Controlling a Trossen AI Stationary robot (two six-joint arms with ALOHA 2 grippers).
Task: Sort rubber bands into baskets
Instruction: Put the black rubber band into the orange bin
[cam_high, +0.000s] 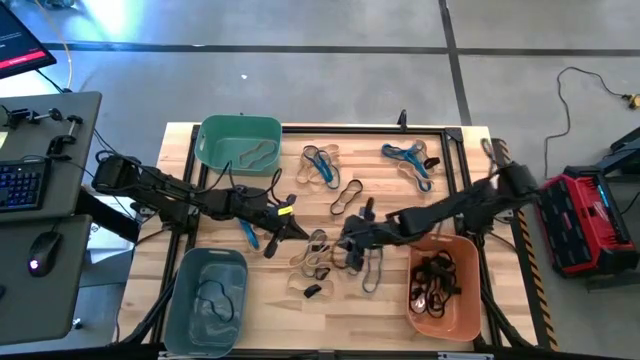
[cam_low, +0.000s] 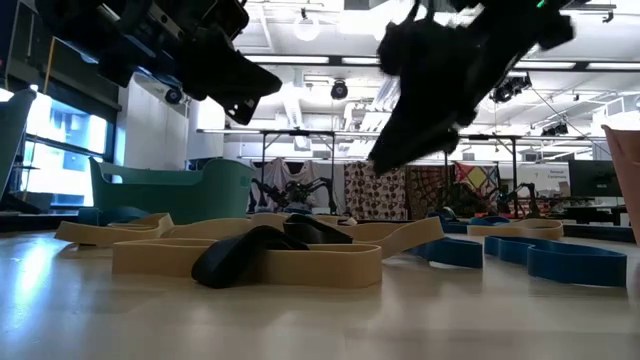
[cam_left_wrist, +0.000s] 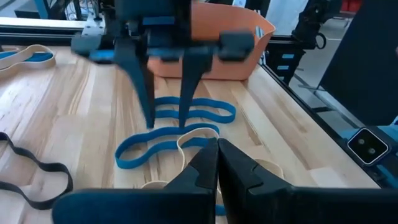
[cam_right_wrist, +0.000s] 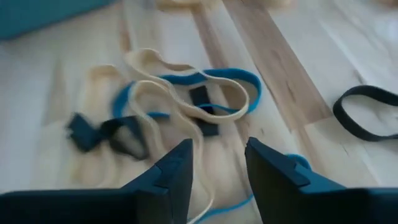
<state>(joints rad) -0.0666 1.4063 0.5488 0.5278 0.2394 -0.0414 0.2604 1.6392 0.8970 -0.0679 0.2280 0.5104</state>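
Observation:
Tan, blue and black rubber bands (cam_high: 320, 262) lie loose on the wooden table between three baskets: teal-green (cam_high: 240, 145) at the far left, grey-blue (cam_high: 207, 300) at the near left and orange (cam_high: 443, 287) at the near right. Each basket has bands in it. My left gripper (cam_high: 290, 228) is shut just left of the pile. In the low view nothing hangs from my left gripper (cam_low: 265, 85). My right gripper (cam_right_wrist: 217, 163) hovers open over a tangle of tan, blue and black bands (cam_right_wrist: 186, 109), fingers slanting down. The left wrist view shows it over blue bands (cam_left_wrist: 180, 115).
More blue and tan bands (cam_high: 408, 158) and a black one (cam_high: 347, 197) lie toward the far edge. Black frame rails (cam_high: 455, 150) run along the table's sides. A side desk with keyboard (cam_high: 20, 185) and mouse stands at the left, a red case (cam_high: 590, 220) at the right.

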